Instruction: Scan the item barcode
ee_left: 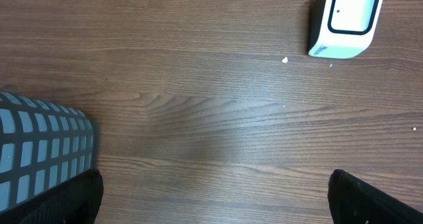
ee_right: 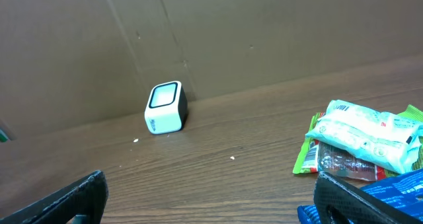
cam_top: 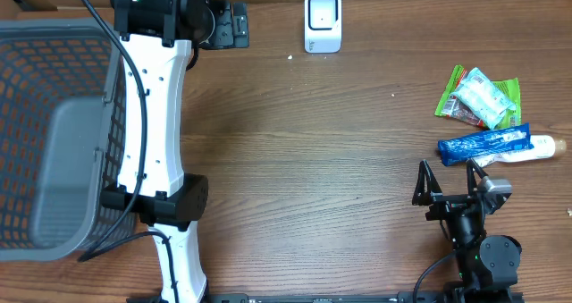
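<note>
Blue packet [cam_top: 487, 145] flat near the table's [cam_top: 313, 160] right edge, long axis left to right, a white packet sticking out from under it toward that edge. Just behind it, one small pile of green and white packets [cam_top: 478, 96], exact number unclear. One white scanner [cam_top: 323, 21] at the far edge, window facing up. One grey basket [cam_top: 54, 124] at the left edge. Left gripper [ee_left: 215, 201] and right gripper [cam_top: 447, 180] both spread wide, holding nothing.

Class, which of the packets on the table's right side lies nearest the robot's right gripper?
The long blue plastic packet, just beyond the right gripper; the white pouch and green packet under it lie farther away.
</note>
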